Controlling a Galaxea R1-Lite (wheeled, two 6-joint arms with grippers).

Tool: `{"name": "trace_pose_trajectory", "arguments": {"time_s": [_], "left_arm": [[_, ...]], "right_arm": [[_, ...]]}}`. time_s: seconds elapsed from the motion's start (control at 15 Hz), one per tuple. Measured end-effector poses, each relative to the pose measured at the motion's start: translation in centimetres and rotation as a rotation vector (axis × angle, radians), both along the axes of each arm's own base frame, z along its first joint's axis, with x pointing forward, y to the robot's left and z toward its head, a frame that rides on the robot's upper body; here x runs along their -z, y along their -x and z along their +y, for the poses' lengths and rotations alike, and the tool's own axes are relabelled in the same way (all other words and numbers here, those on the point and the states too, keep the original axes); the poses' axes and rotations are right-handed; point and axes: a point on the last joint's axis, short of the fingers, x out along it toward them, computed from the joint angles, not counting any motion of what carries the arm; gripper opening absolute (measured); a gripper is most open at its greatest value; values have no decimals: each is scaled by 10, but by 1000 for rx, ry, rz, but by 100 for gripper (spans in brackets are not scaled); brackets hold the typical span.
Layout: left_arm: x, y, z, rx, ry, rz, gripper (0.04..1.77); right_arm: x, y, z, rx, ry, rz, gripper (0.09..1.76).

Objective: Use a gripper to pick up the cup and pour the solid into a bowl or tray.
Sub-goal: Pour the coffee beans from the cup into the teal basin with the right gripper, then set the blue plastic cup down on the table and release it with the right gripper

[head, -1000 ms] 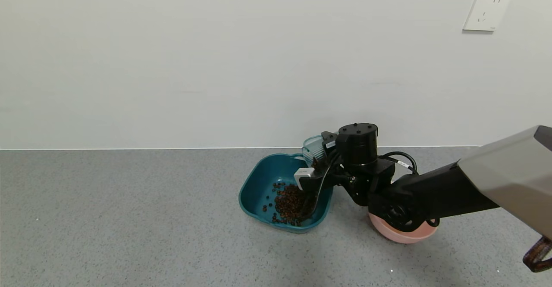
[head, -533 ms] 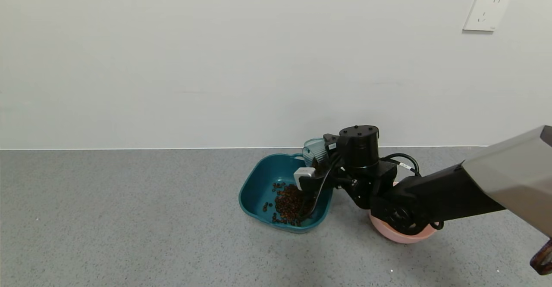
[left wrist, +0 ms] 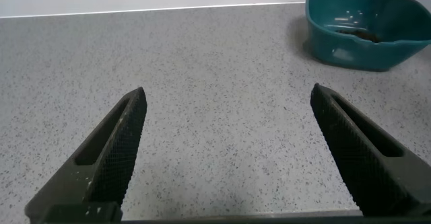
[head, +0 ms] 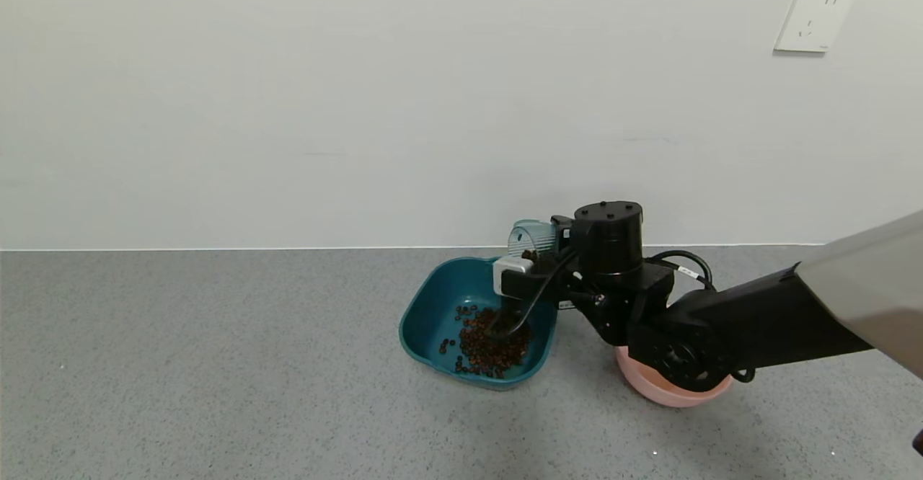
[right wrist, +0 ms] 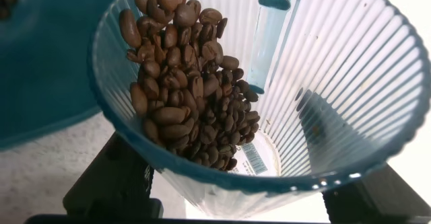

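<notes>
One teal square basin point(head: 433, 307) on grey counter point(head: 216, 365). One round pink bowl point(head: 670, 392) just beside basin, on its right. One ribbed blue-grey cup point(head: 531, 237) above basin's far rim. Coffee beans point(head: 490, 347): too many to count; one pile inside basin, second batch inside cup point(right wrist: 182, 76). Two grippers: right gripper point(head: 523, 267) at cup over basin, left gripper point(left wrist: 229, 150) well apart from basin. One wall socket point(head: 815, 17) high above basin, to right.
</notes>
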Motion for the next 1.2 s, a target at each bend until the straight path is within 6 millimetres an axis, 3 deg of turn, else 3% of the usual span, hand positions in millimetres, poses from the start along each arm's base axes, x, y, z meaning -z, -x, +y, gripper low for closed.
{"name": "trace_pose_trajectory", "arguments": {"time_s": [0.6,1.2], "left_arm": [[0,0,0,0,0,0,175],[0,0,0,0,0,0,175]], "right_arm": [[-29,4,-16,83,-352,-11,136],[-37,-11,-62,259,-694,15,136]]}}
